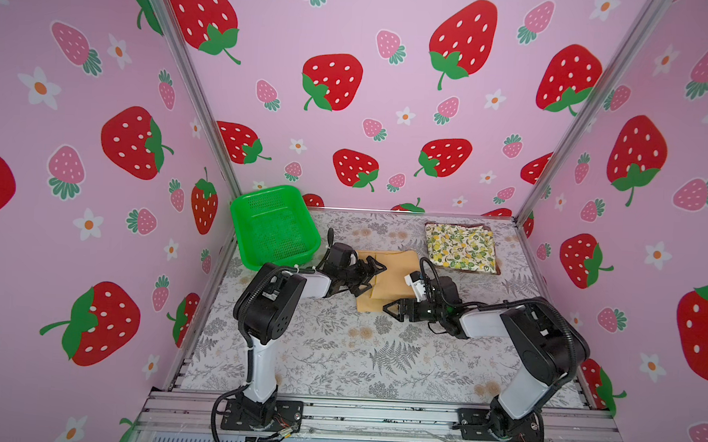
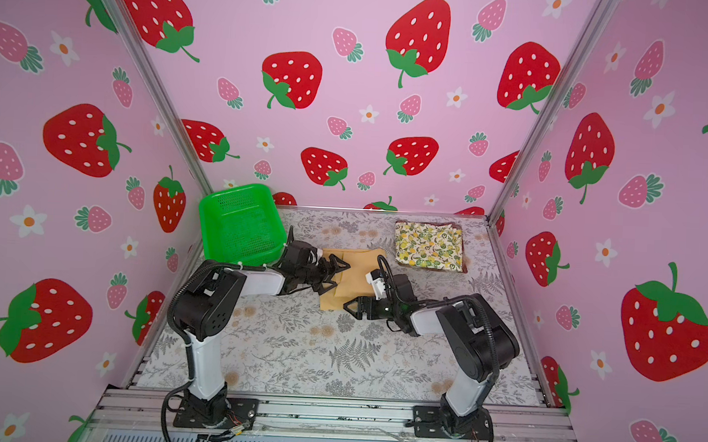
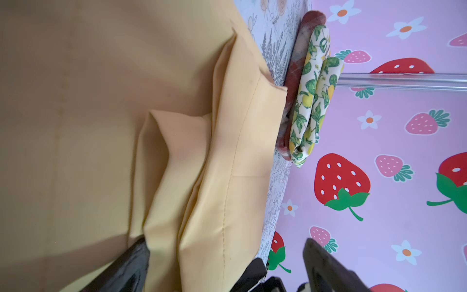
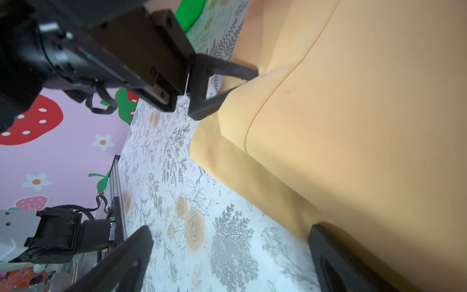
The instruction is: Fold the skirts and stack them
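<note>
Filmed from high at 6 o'clock over the whole table (image 1: 336, 366) in both top views; from the wrists, close over the shared mustard skirt (image 3: 101, 101), facing 3 and 9 o'clock.

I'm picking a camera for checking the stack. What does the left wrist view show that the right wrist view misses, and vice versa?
Only the left wrist view shows the lemon-print skirt lying on the plaid skirt. Only the right wrist view shows a corner of the green basket and the left gripper from outside, jaws open. Both show the mustard-yellow skirt on the floral table cover.
</note>
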`<state>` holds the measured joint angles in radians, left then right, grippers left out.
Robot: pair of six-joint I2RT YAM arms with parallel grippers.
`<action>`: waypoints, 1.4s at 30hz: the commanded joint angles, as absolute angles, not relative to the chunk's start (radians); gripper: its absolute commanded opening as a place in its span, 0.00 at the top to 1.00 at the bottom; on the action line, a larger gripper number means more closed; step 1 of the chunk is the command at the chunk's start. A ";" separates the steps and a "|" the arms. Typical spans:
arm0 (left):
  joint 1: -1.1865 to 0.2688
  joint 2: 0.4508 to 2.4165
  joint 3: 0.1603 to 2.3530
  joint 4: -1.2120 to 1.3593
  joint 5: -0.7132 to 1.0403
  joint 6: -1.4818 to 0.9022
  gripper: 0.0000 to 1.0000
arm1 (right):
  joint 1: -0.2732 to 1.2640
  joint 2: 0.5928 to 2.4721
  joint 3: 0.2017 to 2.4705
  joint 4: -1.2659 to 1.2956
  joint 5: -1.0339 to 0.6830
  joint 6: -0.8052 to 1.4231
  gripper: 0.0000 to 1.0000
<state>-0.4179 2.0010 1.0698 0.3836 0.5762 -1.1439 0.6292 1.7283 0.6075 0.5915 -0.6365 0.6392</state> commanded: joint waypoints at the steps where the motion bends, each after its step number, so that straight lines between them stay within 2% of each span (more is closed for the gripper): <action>1: -0.410 2.049 1.124 0.326 0.571 -1.122 0.04 | 0.680 1.721 0.588 0.614 -0.588 0.687 0.00; 6: -0.399 2.076 1.161 0.295 0.569 -1.105 0.04 | 0.738 1.664 0.615 0.604 -0.561 0.684 0.00; 12: -0.385 2.108 1.254 0.222 0.580 -1.060 0.04 | 0.738 1.495 0.737 0.400 -0.533 0.570 0.00; 16: -0.386 2.105 1.304 0.202 0.589 -1.062 0.05 | 0.725 1.449 0.838 0.219 -0.456 0.462 0.00; 28: -0.398 1.846 1.052 0.275 0.590 -1.113 0.03 | 0.583 1.518 0.814 0.227 -0.488 0.390 0.00; 34: -0.403 1.857 0.961 0.390 0.591 -1.174 0.03 | 0.569 1.588 0.777 0.319 -0.495 0.429 0.00; 42: -0.404 1.912 0.951 0.431 0.576 -1.191 0.03 | 0.572 1.690 0.736 0.409 -0.511 0.461 0.00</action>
